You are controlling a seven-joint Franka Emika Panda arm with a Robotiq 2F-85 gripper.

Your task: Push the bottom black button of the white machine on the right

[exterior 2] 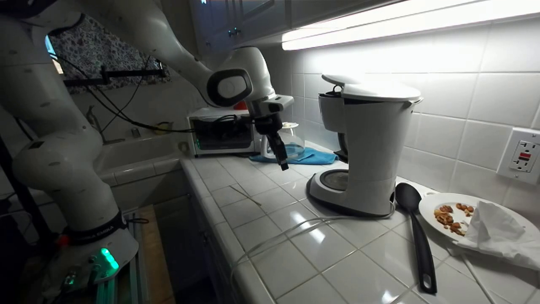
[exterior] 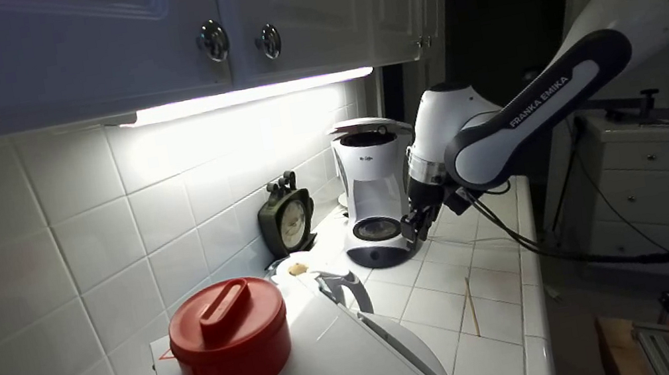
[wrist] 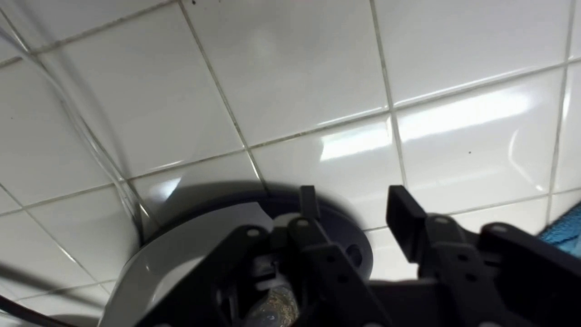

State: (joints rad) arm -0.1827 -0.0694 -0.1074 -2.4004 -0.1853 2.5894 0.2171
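Observation:
The white machine (exterior: 366, 172) is a white coffee maker standing upright on the tiled counter, its lid partly raised. It shows from behind and the side in an exterior view (exterior 2: 371, 147), and partly in the wrist view (wrist: 222, 222). A round black button (exterior: 376, 254) sits low on the front of its black base. The button also shows in the wrist view (wrist: 355, 255), just right of the left finger. My gripper (wrist: 352, 200) is open with nothing between its fingers. It points down beside the base's front in both exterior views (exterior: 413, 228) (exterior 2: 283, 165); contact cannot be told.
A red lidded pot (exterior: 232, 344) stands on a white toaster oven (exterior 2: 228, 145). A glass carafe (exterior 2: 291, 141) sits on a blue cloth (exterior 2: 320, 156). A green-framed dial (exterior: 287, 222), thin stick (exterior 2: 245, 195), white cord (exterior 2: 287, 232), black spoon (exterior 2: 422, 249) and plate of nuts (exterior 2: 436, 202) lie around.

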